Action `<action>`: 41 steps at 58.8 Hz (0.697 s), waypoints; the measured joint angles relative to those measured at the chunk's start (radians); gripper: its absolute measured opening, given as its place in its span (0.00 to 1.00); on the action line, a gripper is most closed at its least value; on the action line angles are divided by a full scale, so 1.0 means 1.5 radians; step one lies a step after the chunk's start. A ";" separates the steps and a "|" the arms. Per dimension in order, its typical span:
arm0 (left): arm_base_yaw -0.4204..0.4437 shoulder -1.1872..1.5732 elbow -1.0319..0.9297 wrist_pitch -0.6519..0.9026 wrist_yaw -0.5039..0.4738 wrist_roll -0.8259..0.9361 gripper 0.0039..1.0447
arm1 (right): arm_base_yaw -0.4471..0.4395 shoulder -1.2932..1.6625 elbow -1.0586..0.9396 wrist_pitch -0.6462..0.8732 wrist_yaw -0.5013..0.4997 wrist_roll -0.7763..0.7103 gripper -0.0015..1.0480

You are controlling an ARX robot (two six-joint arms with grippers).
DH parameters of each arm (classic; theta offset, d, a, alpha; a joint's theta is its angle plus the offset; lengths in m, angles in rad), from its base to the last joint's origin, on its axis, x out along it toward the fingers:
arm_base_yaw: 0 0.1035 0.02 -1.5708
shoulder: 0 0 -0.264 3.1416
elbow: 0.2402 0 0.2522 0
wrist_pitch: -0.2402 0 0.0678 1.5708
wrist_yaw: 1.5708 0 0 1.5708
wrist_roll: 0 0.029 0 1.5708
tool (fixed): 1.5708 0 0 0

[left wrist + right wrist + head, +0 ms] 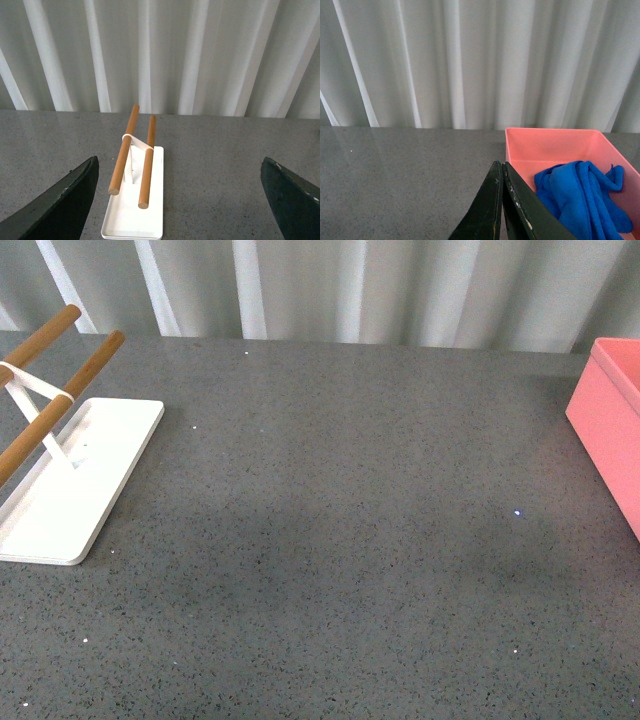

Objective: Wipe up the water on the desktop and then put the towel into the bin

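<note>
The dark grey speckled desktop (340,540) fills the front view, with neither arm in sight there. The salmon-pink bin (612,420) stands at its right edge. In the right wrist view the bright blue towel (585,197) lies crumpled inside the bin (550,145). My right gripper (502,172) is shut and empty, its black fingers pressed together just outside the bin's near wall. My left gripper (180,200) is open and empty, its two black fingers (60,202) wide apart above the desktop (220,170), facing the white stand.
A flat white stand (70,480) with two wooden bars (55,390) sits at the left of the desktop; it also shows in the left wrist view (135,200). White pleated curtains (350,285) hang behind the far edge. A small bright speck (517,512) lies on the desktop.
</note>
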 joint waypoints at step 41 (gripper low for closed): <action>0.000 -0.001 0.000 0.000 0.000 0.000 0.94 | 0.000 -0.114 0.000 -0.118 0.001 0.001 0.30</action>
